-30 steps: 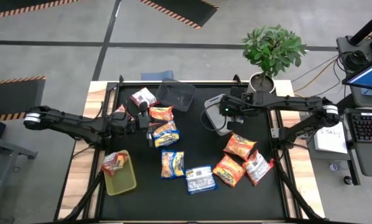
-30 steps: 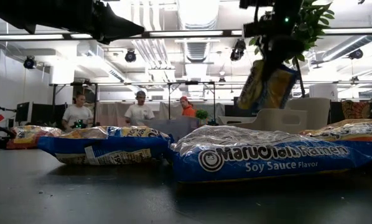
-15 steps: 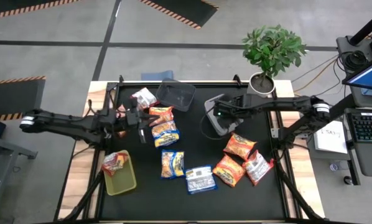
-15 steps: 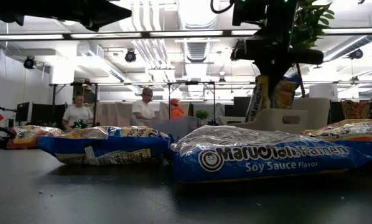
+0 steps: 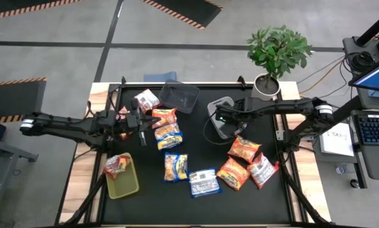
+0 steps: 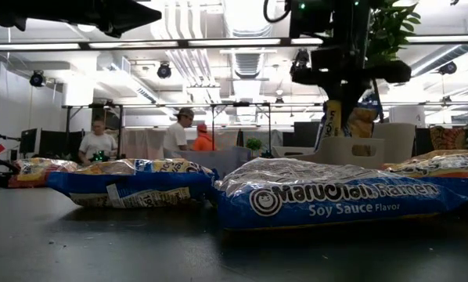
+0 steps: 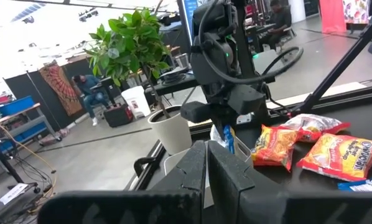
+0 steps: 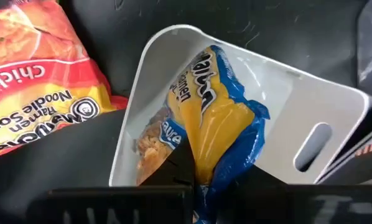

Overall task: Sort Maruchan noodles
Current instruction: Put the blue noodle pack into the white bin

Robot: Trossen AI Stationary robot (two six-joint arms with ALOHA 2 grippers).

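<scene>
Black tabletop: the right gripper (image 8: 192, 180), pinching a blue-and-yellow noodle packet (image 8: 220, 124), has lowered it into the white bin (image 8: 310, 106) directly beneath, so release seems next. Left gripper (image 7: 206, 163) waits, pressed together.

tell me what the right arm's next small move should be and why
Probably open the right tool and let go. It is shut on the blue-and-yellow packet, which hangs down into the white bin, so releasing should drop it inside. The left tool is shut and holds nothing.
</scene>
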